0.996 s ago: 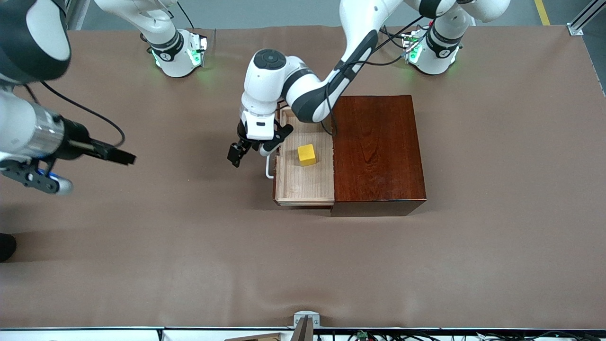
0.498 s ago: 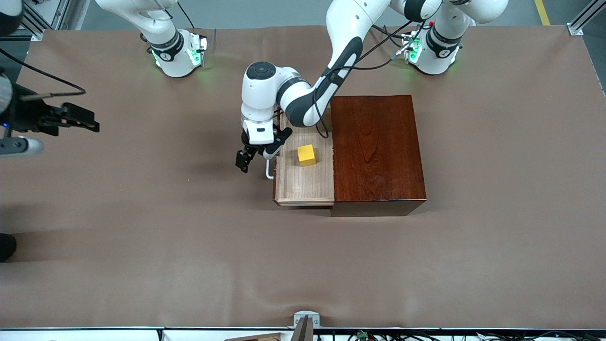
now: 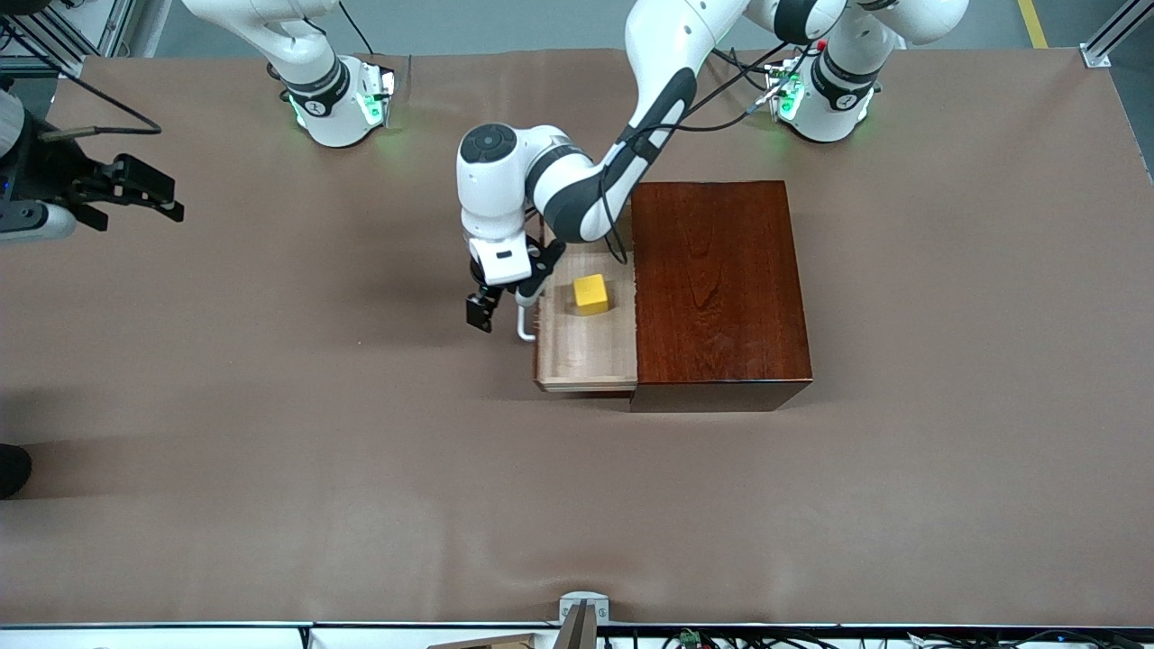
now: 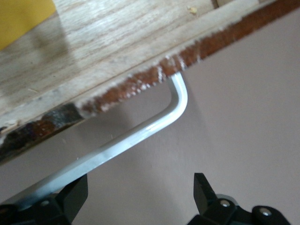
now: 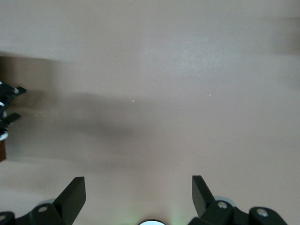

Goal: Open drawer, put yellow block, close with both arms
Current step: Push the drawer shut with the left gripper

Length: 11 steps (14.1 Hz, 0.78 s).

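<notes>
Drawer: the pale-wood drawer (image 3: 586, 347) with white bar handle (image 4: 140, 131) is seen part-open from the dark red-brown wooden box (image 3: 717, 288); stiff, best pushed at its front.
Block: the small yellow cube (image 3: 591, 294) is lodged inside; light, rigid.
Left hand (image 3: 501, 309): spread open at the handle.
Right hand (image 3: 155, 198): held open over the bare brown desk (image 3: 270, 469).

We are two glossy white jointed arms (image 3: 577, 180) with black joint bands, loose black cables and round green-lit bases (image 3: 338, 108).
</notes>
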{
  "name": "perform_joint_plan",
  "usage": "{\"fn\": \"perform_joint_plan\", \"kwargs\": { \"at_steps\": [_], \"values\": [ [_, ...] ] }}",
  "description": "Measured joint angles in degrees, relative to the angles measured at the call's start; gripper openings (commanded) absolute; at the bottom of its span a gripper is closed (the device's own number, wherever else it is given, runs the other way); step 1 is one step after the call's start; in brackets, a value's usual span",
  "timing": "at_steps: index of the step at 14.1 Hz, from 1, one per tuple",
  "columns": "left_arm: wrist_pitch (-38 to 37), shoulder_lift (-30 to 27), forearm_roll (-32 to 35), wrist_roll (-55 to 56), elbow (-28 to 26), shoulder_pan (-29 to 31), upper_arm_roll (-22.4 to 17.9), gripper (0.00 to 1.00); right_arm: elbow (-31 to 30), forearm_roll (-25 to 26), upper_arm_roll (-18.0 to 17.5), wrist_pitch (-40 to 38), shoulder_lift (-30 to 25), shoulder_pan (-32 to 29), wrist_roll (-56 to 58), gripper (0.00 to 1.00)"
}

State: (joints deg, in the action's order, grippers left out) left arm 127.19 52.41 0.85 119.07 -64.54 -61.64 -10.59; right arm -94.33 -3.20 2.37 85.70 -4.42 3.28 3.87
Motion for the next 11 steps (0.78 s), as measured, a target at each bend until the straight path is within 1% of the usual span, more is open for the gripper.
{"fn": "perform_joint_plan", "kwargs": {
  "at_steps": [2, 6, 9, 11],
  "values": [
    [-7.0, -1.2, 0.0, -3.8, 0.0, 2.1, -0.1, 1.00, -0.2, 0.1, 0.0, 0.6, -0.2, 0.0, 0.0, 1.00],
    [-17.1, -2.9, 0.0, -10.4, -0.2, 5.5, -0.2, 1.00, 1.1, 0.2, -0.1, 1.3, -0.1, 0.0, 0.0, 1.00],
    [-22.1, -3.1, 0.0, -11.6, -0.3, 6.9, -0.3, 1.00, 1.7, 0.2, -0.1, 1.3, 0.2, 0.0, 0.0, 1.00],
    [-23.0, -3.2, -0.3, -11.5, -0.1, 7.4, 0.0, 1.00, 1.8, 0.2, -0.1, 1.3, 0.3, 0.0, 0.0, 1.00]
  ]
}}
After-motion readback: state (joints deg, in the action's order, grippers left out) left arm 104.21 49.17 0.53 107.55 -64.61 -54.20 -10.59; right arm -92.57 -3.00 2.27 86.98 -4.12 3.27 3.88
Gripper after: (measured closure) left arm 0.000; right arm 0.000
